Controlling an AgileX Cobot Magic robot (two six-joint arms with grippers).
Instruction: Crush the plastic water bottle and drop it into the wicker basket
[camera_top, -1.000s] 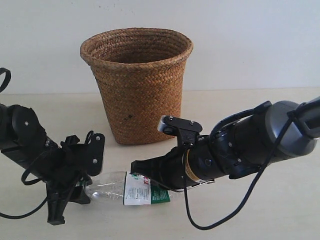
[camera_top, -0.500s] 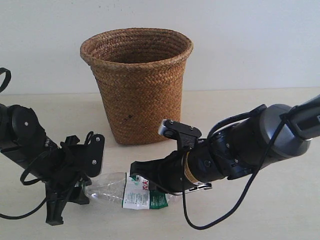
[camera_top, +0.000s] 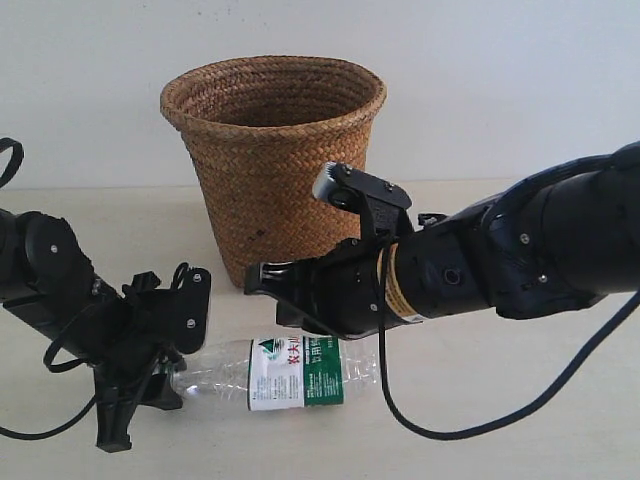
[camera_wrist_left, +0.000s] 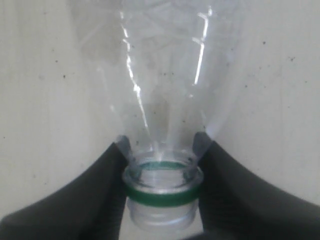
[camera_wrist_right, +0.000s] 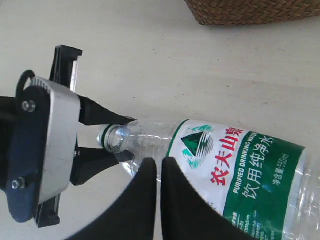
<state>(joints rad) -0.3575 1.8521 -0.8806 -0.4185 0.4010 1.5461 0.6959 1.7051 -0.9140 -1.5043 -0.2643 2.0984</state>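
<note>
Lying on the table (camera_top: 520, 420) near the wicker basket (camera_top: 275, 170), the plastic water bottle (camera_top: 290, 372) looks uncrushed. The left gripper (camera_wrist_left: 161, 149) clamps its neck; the right gripper (camera_wrist_right: 159, 165) hovers above, jaws closed and empty. Crushing and dropping remain.

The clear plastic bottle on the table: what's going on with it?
The left pincer is clamped on the neck of the clear, green-labelled plastic bottle, which lies on its side on the pale table. The right pincer, shut and empty, hovers above the label. The bottle looks uncrushed; the tall brown wicker basket stands behind it.
</note>
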